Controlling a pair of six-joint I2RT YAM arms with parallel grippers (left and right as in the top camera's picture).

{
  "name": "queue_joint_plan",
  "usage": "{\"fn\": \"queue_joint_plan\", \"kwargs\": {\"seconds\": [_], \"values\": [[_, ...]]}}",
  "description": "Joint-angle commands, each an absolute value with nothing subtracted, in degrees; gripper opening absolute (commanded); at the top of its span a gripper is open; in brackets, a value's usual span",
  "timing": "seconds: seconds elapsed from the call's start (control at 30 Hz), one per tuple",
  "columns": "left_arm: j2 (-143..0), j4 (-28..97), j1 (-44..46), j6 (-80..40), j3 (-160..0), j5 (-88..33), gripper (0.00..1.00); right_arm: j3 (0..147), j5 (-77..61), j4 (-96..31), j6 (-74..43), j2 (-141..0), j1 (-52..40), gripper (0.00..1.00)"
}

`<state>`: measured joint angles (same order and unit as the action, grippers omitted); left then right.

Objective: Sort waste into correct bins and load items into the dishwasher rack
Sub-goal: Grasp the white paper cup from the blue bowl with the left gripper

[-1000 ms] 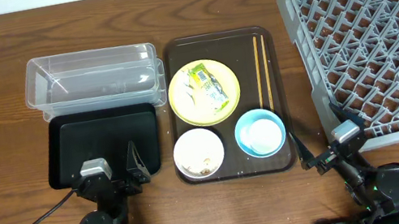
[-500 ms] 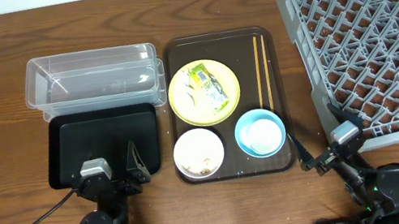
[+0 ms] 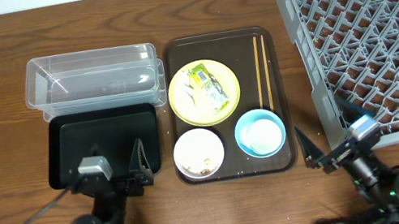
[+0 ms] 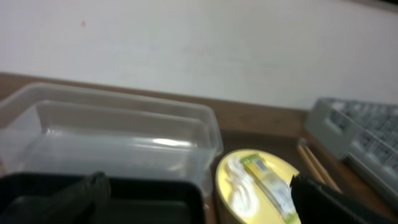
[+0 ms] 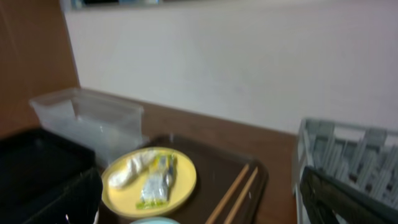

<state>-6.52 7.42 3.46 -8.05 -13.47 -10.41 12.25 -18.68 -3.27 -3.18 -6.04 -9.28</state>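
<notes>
My left end effector (image 3: 116, 174) hangs empty with its fingers spread wide, just left of the brown serving tray (image 3: 212, 44). My right end effector (image 3: 324, 129), equally wide and empty, sits off the tray's near right corner. The green-and-yellow snack wrapper (image 3: 211, 87) lies on the yellow plate (image 3: 185, 108) at the tray's centre. I judge the wrapper feather-light, crinkly and slippery, best pinched at a raised edge rather than pressed flat against the plate.
</notes>
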Motion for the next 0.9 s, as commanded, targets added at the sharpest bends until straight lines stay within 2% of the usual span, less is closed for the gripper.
{"fn": "queue_joint_plan", "kwargs": {"seconds": [0.0, 0.3, 0.5, 0.63, 0.73, 0.87], "values": [[-15.8, 13.9, 3.2, -8.8, -26.6, -16.2, 0.95, 24.1, -19.3, -8.9, -5.5, -14.7, -9.0, 0.99], [-47.4, 40.0, 3.6, -8.9, -58.3, -34.4, 0.95, 57.3, -21.5, -39.7, -5.3, -49.3, -9.0, 0.99], [-56.3, 37.5, 3.9, -11.4, -62.5, -51.3, 0.95, 66.3, -24.2, -48.9, -6.6, -62.2, -9.0, 0.99], [-60.9, 38.4, 9.1, -11.5, -62.5, -48.4, 0.95, 66.3, -24.7, -49.2, -8.7, -65.7, -9.0, 0.99], [-64.4, 40.6, 17.9, -11.5, -62.5, -36.4, 0.95, 66.4, -20.4, -49.3, -17.3, -65.7, -8.0, 0.99], [-70.2, 40.3, 31.2, -13.8, -62.5, -21.1, 0.95, 66.4, -18.7, -49.8, -22.3, -63.9, -5.2, 0.99]]}}
